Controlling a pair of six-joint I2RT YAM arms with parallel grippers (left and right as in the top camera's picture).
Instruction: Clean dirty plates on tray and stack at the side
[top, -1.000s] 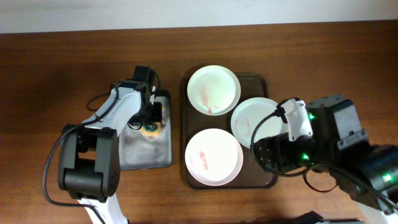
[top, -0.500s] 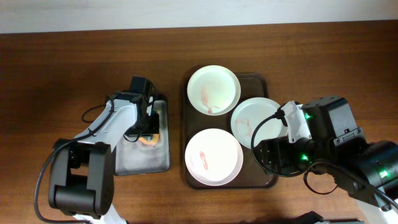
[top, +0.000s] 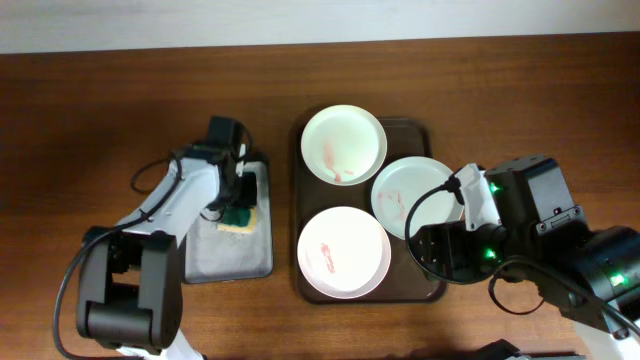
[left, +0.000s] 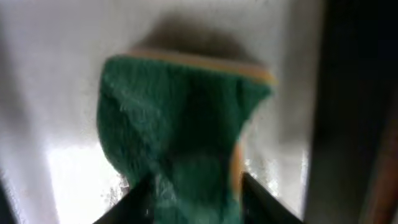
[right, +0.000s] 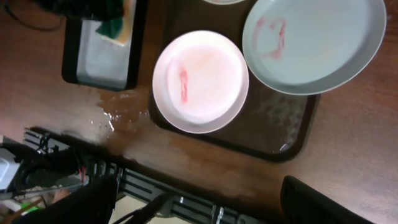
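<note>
The job is at its opening step, as I read it: fetching the wiper. In the left wrist view the left gripper has a finger on either side of the green-and-yellow sponge, which narrows between them, so it looks pinched, though the picture is blurred. From overhead the sponge lies on the grey metal tray, left of centre. The brown tray sits mid-frame with all three plates on it, none stacked at the side: a cream plate at its top, a grey-green plate on its right and a white plate at the bottom, each with reddish smears. The right gripper hangs above the tray's right end with its fingers spread wide and nothing between them. The next move, I'd say, calls for lifting the sponge clear of the metal tray's rim and carrying it right to a smeared plate, while the right arm steadies that plate so it doesn't skid.
</note>
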